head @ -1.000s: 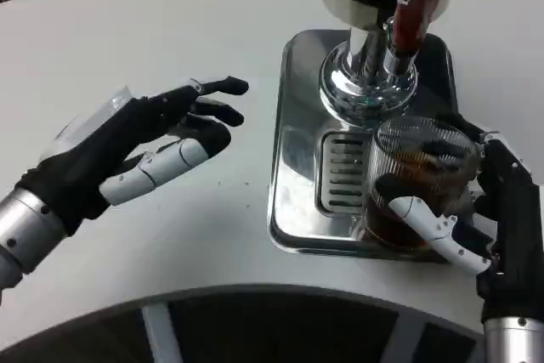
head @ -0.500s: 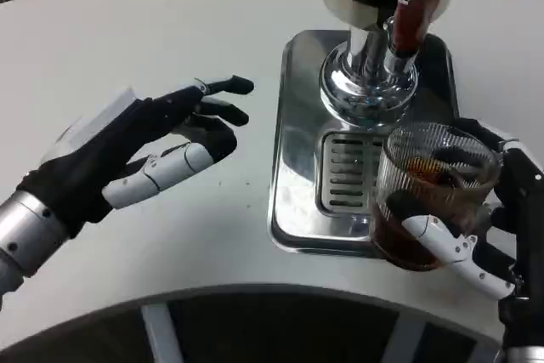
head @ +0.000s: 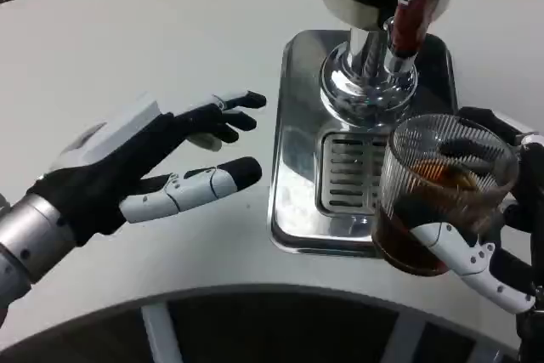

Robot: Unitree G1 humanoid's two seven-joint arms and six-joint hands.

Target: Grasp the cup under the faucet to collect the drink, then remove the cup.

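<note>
Right hand (head: 493,210) holds cup (head: 438,197), seemingly above tray (head: 293,210) edge.

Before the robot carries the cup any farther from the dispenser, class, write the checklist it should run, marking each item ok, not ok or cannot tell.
1. Right hand holds the ribbed glass cup: ok, fingers wrap its sides.
2. Cup holds drink: ok, dark liquid shows in its lower part.
3. Cup is out from under the faucet: ok, it sits toward the drip tray's front right edge.
4. Cup upright: cannot tell, it looks slightly tilted.
5. Left hand out of the path: ok, it is open over the table, apart from the tray.
6. Faucet has stopped dripping: cannot tell.
</note>
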